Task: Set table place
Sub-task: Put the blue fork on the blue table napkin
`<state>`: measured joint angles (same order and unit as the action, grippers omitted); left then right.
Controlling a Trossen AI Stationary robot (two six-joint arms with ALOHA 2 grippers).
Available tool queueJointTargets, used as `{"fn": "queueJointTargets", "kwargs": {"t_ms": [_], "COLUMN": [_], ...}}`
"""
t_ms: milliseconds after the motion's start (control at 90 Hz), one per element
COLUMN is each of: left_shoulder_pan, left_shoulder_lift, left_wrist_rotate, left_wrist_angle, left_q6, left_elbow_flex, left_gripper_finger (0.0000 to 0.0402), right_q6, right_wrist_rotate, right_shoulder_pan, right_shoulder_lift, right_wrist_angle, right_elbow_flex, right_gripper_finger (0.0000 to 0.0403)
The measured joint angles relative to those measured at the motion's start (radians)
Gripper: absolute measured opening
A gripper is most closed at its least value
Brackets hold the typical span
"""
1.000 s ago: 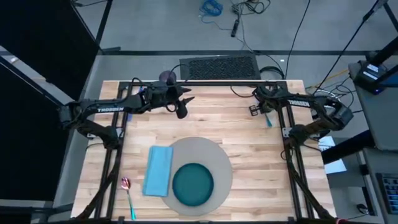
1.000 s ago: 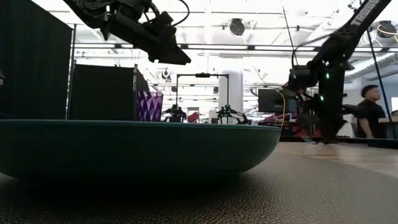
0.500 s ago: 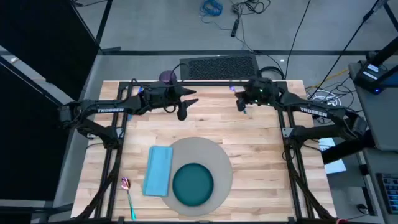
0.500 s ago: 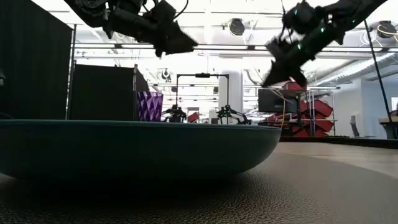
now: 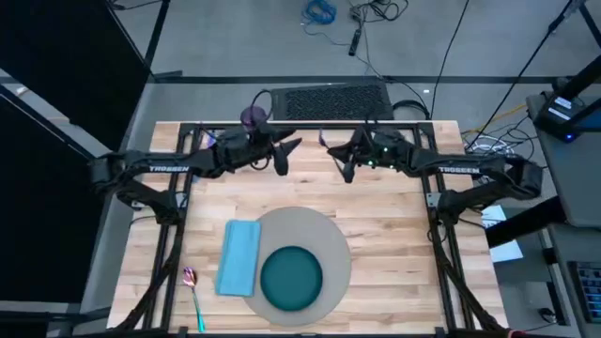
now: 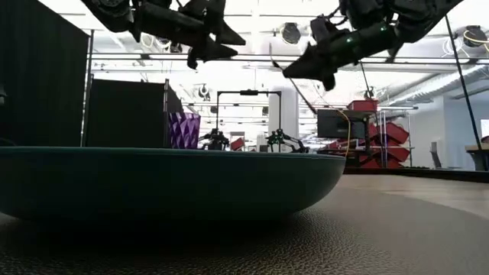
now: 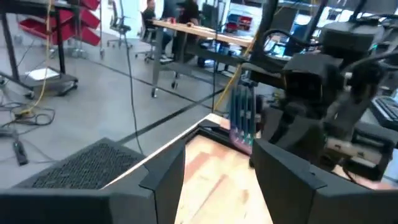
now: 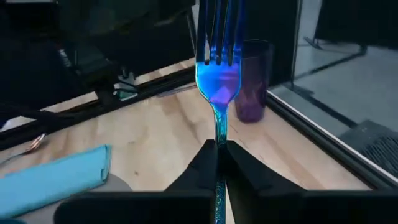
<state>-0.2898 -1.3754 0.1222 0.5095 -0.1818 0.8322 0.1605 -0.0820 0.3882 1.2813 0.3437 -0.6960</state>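
Observation:
My right gripper point(image 5: 344, 165) hangs above the table's far middle, shut on a blue fork point(image 8: 217, 74). The fork's tines point upward. That gripper stands open a short way to the left, also in the air, with nothing between its fingers. From the left wrist view the fork point(image 7: 241, 117) shows just ahead. A purple cup point(image 5: 253, 116) stands at the table's far edge. Near the front edge a teal bowl point(image 5: 291, 279) sits on a round grey mat point(image 5: 324, 235). A light blue napkin point(image 5: 238, 256) and a pink-bowled spoon point(image 5: 192, 289) lie to the mat's left. My right gripper pinches the fork's handle point(image 8: 219, 142) between its two fingers, just behind the neck. The fork stands across the fingers, tines up and handle end down. It is lifted clear of the table and points upward.
A black mesh pad point(image 5: 331, 100) lies just beyond the far edge, and a thin black frame point(image 5: 310, 123) borders the table. Bare wood point(image 5: 394, 235) shows right of the mat. People and furniture stand in the room behind.
My right gripper has risen from the table's far right with the fork. It has swung toward the left and tipped from pointing down to nearly level. It now hangs close to my left gripper, which has moved slightly toward it.

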Motion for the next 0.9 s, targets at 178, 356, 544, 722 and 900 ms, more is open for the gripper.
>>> {"fn": "queueJointTargets", "kwargs": {"t_ms": [178,356,544,722,900], "left_shoulder_pan": [0.020,0.025,0.024,0.024,0.024], "left_shoulder_lift": [-0.048,-0.112,-0.172,-0.225,-0.259], "left_wrist_rotate": [0.038,0.053,0.092,0.090,0.072], "left_wrist_angle": [0.041,0.115,0.115,0.114,0.112], "left_q6": [-0.015,-0.022,-0.021,-0.015,-0.017], "left_elbow_flex": [0.006,0.006,0.035,0.081,0.118], "left_gripper_finger": [0.0171,0.0171,0.0171,0.0171,0.0171], "right_q6": [-0.016,-0.020,-0.020,-0.023,-0.028], "right_wrist_rotate": [0.004,0.004,0.003,0.003,0.003], "right_shoulder_pan": [0.001,0.001,0.001,0.000,0.001], "right_shoulder_lift": [0.070,0.113,0.114,0.114,0.114], "right_wrist_angle": [0.092,0.150,0.155,0.151,0.146], "right_elbow_flex": [0.000,-0.001,-0.002,-0.002,-0.002], "right_gripper_finger": [0.0000,0.0000,0.0000,0.0000,0.0000]}}
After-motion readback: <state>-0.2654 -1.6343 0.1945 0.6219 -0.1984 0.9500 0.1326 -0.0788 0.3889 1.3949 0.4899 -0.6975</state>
